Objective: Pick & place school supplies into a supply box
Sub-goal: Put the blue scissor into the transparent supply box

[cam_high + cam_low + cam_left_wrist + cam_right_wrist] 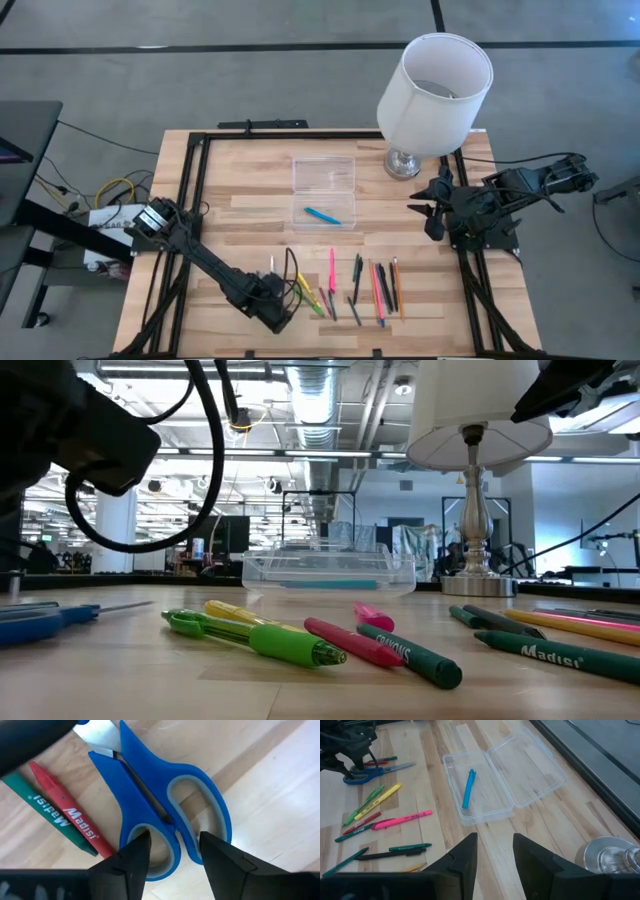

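High: left gripper low over the scissors at table's near edge; clear supply box holds one blue pen.
Left wrist: fingers apart, straddling blue scissors handles.
Right wrist: right gripper parted, empty.

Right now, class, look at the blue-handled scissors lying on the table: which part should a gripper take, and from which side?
Grip the blue scissors across the handle loops, coming straight down from above. They lie flat and closed on the wooden table, so the thick plastic handles give a better hold than the thin blades. The left gripper already hangs open over the loops; the right gripper waits near the supply box.
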Motion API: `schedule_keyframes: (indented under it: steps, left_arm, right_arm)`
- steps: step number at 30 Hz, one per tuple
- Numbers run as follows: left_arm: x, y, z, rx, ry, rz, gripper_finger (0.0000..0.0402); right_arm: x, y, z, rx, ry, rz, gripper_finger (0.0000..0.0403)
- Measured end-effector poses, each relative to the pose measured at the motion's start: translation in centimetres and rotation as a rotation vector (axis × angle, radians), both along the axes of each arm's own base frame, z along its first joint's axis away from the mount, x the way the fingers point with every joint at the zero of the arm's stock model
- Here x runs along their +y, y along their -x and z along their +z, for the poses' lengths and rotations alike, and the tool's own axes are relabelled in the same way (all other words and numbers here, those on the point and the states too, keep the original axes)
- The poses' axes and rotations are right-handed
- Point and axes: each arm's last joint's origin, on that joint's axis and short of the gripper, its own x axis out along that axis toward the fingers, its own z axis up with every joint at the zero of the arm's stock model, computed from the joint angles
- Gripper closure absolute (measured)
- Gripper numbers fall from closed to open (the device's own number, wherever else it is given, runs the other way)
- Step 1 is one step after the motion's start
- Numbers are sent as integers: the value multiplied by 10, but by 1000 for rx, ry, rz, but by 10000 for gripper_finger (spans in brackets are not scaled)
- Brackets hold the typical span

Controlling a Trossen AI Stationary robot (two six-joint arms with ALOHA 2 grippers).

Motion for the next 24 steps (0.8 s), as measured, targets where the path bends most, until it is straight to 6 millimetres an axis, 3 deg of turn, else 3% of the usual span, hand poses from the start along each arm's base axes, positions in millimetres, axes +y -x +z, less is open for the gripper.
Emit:
schedule_keyframes:
  steps: [14, 24]
  left_arm:
    - [3, 1, -2, -7, -49, -150, 310]
    - [3, 1, -2, -18, -65, -107, 300]
  right_arm:
    - [0, 0, 0, 0, 0, 0, 285]
    - [0, 0, 0, -1, -1, 0, 285]
